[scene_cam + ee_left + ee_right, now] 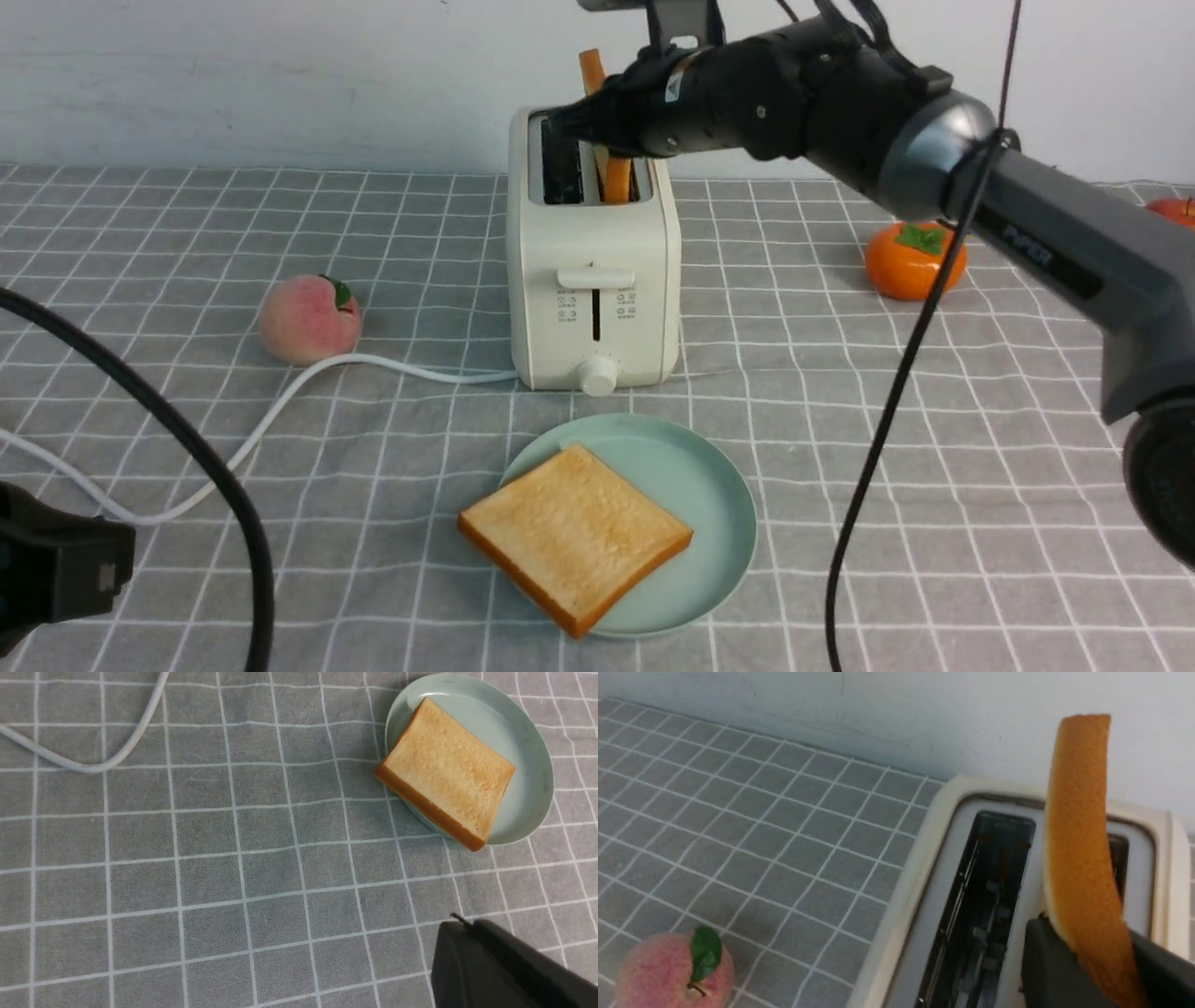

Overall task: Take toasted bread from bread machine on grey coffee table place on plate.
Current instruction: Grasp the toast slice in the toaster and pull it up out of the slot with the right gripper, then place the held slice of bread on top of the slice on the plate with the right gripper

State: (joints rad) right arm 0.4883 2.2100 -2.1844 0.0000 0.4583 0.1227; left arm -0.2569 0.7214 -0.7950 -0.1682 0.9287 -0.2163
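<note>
- Leftmost, the left hand (pixel 486 966) hangs low over the grey gridded worktop (pixel 980 523), well apart from the bread machine; only a dark part of it shows, but it is clenched.
- A white cord (pixel 280 411) loops across the cloth from the left edge to the base of the bread machine.
- A peach (pixel 310 318) sits just above that cord, to the left of the bread machine.
- The cream bread machine (pixel 594 280) stands upright at centre, and its left slot is bare.
- In front of it lies the mint-green plate (pixel 709 485), with one toast slice (pixel 574 535) flat on it, a corner overhanging the near-left rim.
- The second toast slice (pixel 616 177) stands on edge in the right slot, rising well above the top.
- The right hand (pixel 597 121) reaches in from the right and is clenched on this second slice, a dark finger on each face.
- A persimmon (pixel 910 261) rests further right, and another orange-red fruit (pixel 1178 210) sits at the edge.
</note>
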